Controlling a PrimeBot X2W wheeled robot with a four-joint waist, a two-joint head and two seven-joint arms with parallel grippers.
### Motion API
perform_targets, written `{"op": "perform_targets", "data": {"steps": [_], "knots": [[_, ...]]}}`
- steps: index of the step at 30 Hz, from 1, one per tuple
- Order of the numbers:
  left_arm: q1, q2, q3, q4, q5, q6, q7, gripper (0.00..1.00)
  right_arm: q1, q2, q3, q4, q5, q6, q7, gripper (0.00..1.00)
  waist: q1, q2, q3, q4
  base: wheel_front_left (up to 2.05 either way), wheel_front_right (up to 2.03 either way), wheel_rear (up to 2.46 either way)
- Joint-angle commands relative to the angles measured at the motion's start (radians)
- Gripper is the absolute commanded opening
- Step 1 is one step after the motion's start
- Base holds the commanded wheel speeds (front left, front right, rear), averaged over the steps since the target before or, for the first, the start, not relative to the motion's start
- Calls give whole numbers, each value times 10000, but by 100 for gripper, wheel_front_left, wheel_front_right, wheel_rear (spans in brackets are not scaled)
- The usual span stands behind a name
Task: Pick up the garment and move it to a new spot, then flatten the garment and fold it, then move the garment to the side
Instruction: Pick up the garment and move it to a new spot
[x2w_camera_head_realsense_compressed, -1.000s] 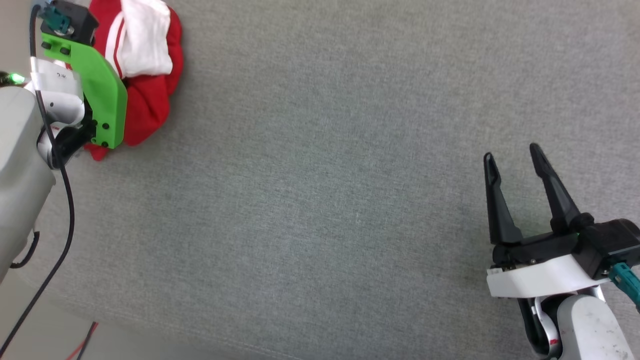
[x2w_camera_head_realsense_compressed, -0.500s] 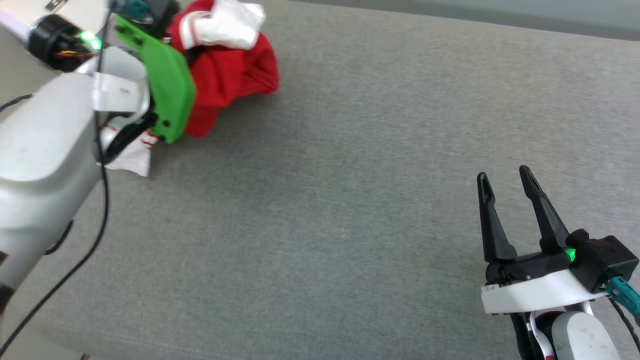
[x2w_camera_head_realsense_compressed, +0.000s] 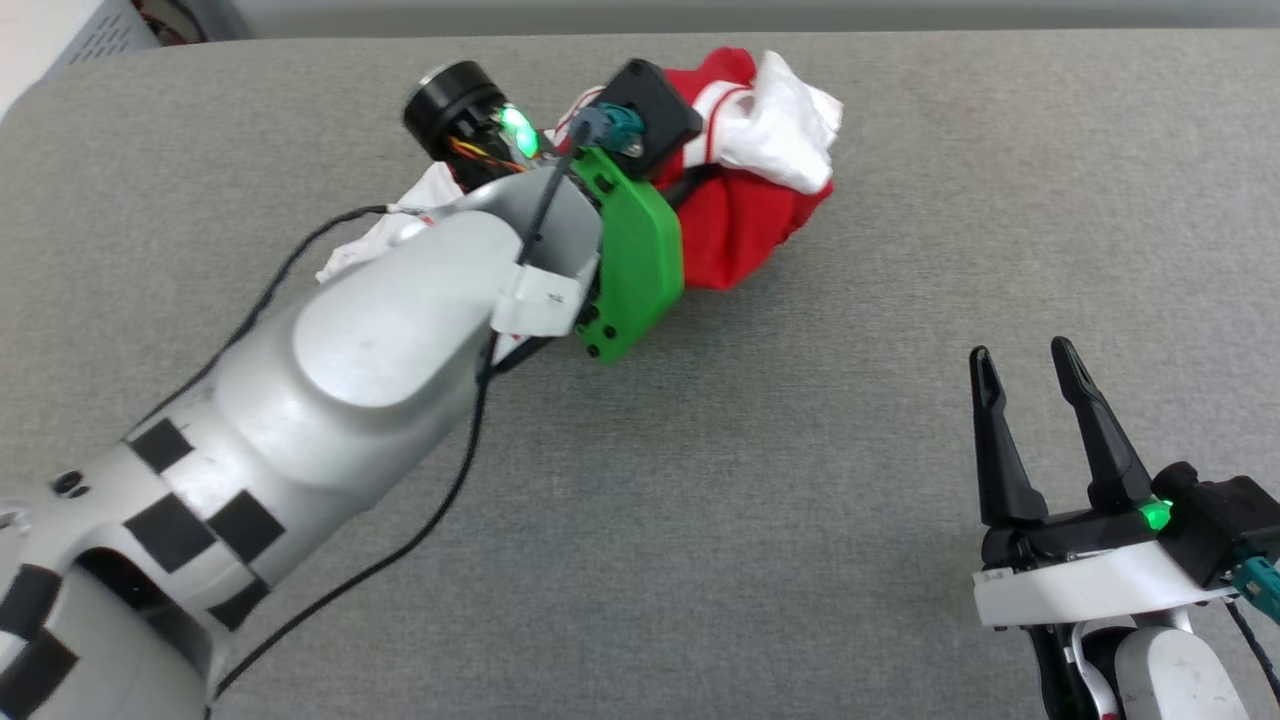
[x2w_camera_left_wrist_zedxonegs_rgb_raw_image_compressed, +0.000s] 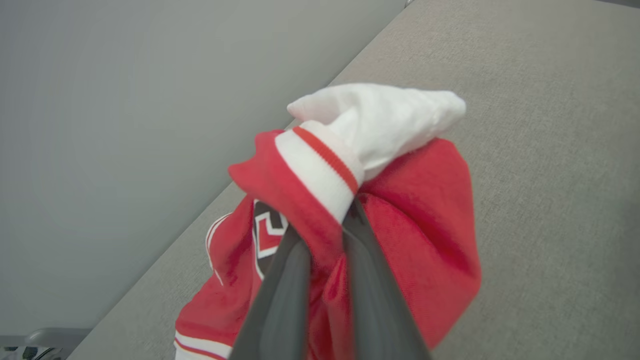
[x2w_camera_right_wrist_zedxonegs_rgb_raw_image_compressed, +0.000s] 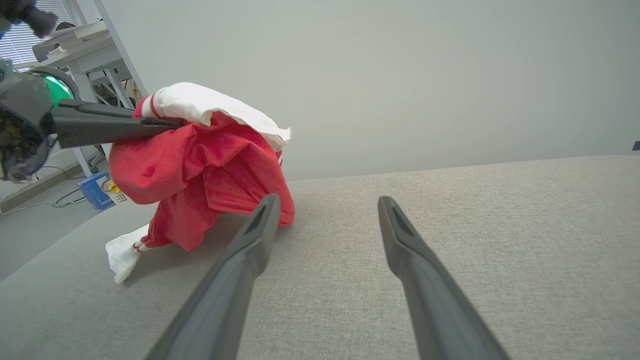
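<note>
Left end effector (x2w_camera_left_wrist_zedxonegs_rgb_raw_image_compressed: 327, 227): clamps bunched red jersey T-shirt (x2w_camera_head_realsense_compressed: 740, 230) with white sleeves, well ahead-left of wide-apart, empty right end effector (x2w_camera_head_realsense_compressed: 1022, 352).

Garment (x2w_camera_head_realsense_compressed: 745, 215) carried inward by the left gripper (x2w_camera_left_wrist_zedxonegs_rgb_raw_image_compressed: 325, 225), now nearer the right gripper (x2w_camera_head_realsense_compressed: 1021, 352) (head camera swung too), left forearm (x2w_camera_head_realsense_compressed: 380, 330) farther out

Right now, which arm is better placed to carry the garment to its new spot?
Left. The left gripper is shut on the bunched garment; the right gripper stands open, well apart from it.
</note>
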Motion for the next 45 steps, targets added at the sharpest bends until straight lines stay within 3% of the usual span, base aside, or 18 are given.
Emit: {"op": "perform_targets", "data": {"steps": [1,6,12,19,26,27,28,38,41,45], "knots": [[66,-297,-127,155,167,-22,-196,0,7,-21,-85,-45,71,-7,-61,100,1,36,298,-790,0,0,0],[400,-1489,-659,861,308,-25,-603,0,-130,-21,-586,-71,222,-7,-61,100,1,36,588,-1227,0,0,0],[1079,-2466,-1023,1416,806,-27,-684,0,-310,-21,-1115,-54,397,-7,-61,100,1,36,940,-1464,0,0,0],[2588,-3007,-1051,1083,2283,-28,37,0,-444,-20,-1351,46,519,-7,-61,100,1,36,1190,-1493,0,0,0],[3785,-3166,-1053,384,2900,-28,809,0,-471,-20,-1357,262,521,-7,-61,100,1,36,991,-1367,0,0,0],[3767,-3170,-1054,391,2868,-28,713,40,-442,-20,-1358,287,514,-7,-61,100,1,36,919,-1327,0,0,0],[3681,-3173,-1054,415,2829,-28,459,100,-399,-20,-1371,319,507,-7,-61,100,1,36,810,-1265,0,0,0],[3239,-3189,-658,1017,2059,45,-2369,100,310,-20,-1555,505,359,-7,-61,100,1,36,-651,-544,0,0,0],[3262,-3145,-290,1063,1993,381,-2985,100,514,-20,-1611,509,305,-7,-61,100,1,36,-997,-313,0,0,0],[3492,-2696,497,936,1830,1165,-3761,100,817,-20,-1650,508,226,-7,-61,100,1,36,-1446,30,0,0,0]]}}
